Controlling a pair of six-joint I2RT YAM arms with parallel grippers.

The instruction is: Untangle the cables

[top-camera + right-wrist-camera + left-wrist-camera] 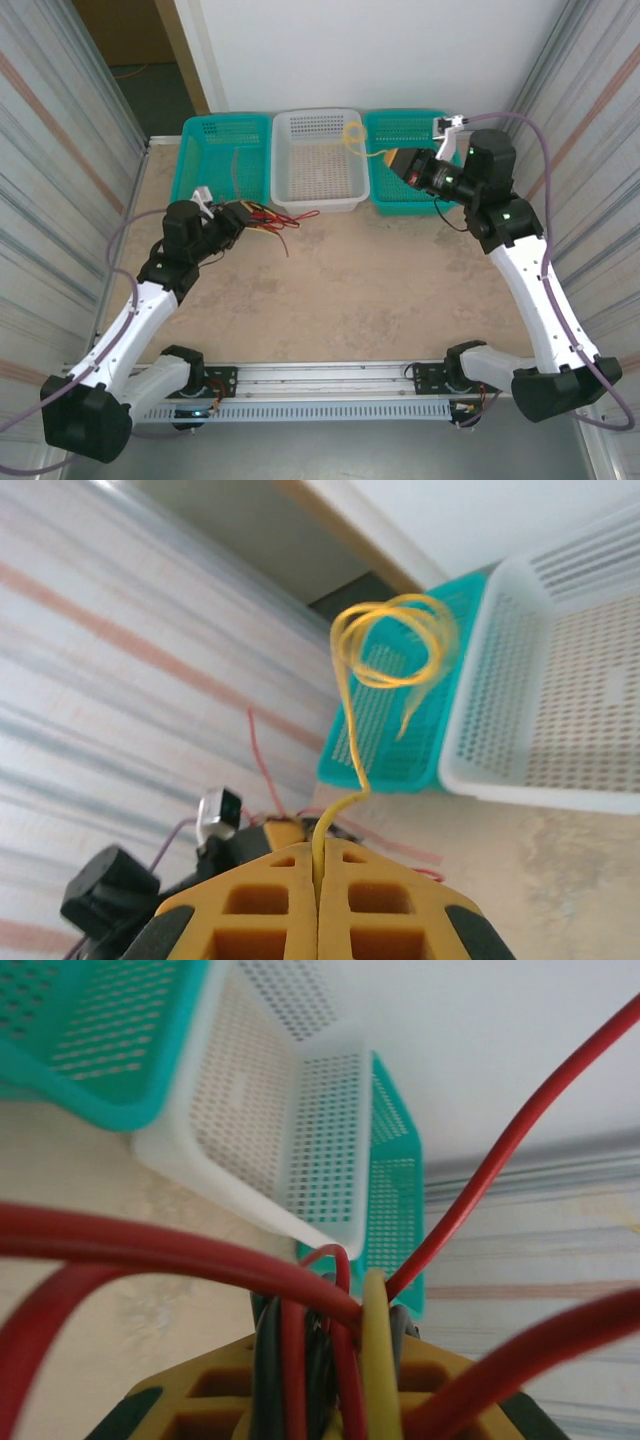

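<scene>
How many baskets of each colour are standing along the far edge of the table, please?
Teal baskets: 2
White basket: 1
Total: 3

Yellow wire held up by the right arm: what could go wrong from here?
1. The yellow cable, pinched in the shut right jaws, curls loose near the white basket; the curl could catch in its mesh.
2. The left jaws clamp red, black and yellow strands together; pulling might tighten the tangle rather than loosen it.
</scene>
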